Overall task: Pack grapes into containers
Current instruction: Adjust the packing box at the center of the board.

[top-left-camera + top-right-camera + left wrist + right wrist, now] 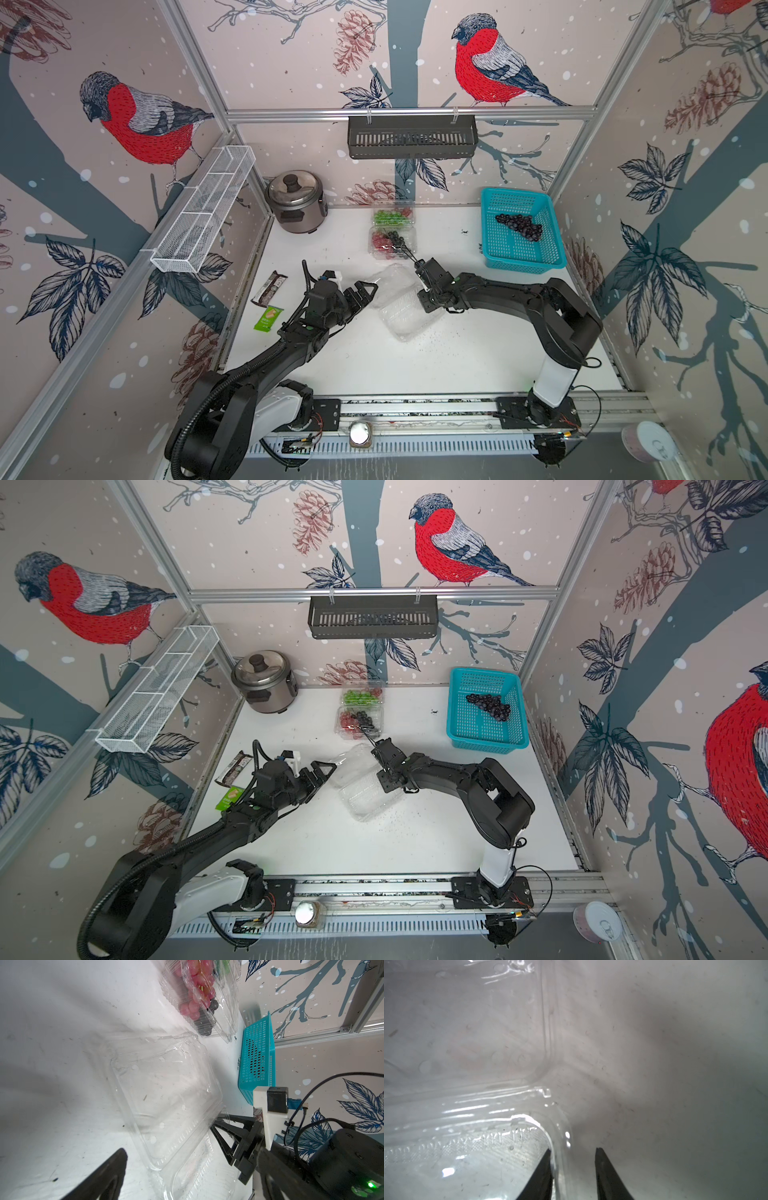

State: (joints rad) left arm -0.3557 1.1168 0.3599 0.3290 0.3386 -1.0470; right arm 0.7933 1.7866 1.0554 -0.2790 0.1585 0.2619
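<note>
A: In a top view, the left claw (366, 293) gapes wide beside the empty clamshell (401, 309), with the right claw (424, 291) at its opposite edge. The dark grapes (519, 226) lie in the turquoise basket (524, 261) beyond it.

B: Left wrist view: the lid (166, 1088) stands open, unheld. It might swing back.

A: Right wrist view: the jaws are apart, straddling the rim (560, 1126). Closing and pulling could drag or crumple the light clamshell.

Cropped, veiled, unreadable

Cut by the right wrist view's edges: black right gripper (573, 1149) fingers and the blurred, empty clear plastic clamshell container (467, 1053). Sliced off at the left wrist view's edge: second clear clamshell (226, 1007) with red grapes (197, 987); dark grapes (204, 1028) smeared behind ribbed plastic. Unreadable in a top view: print on the brown snack wrapper (270, 287) and green packet (268, 318).
</note>
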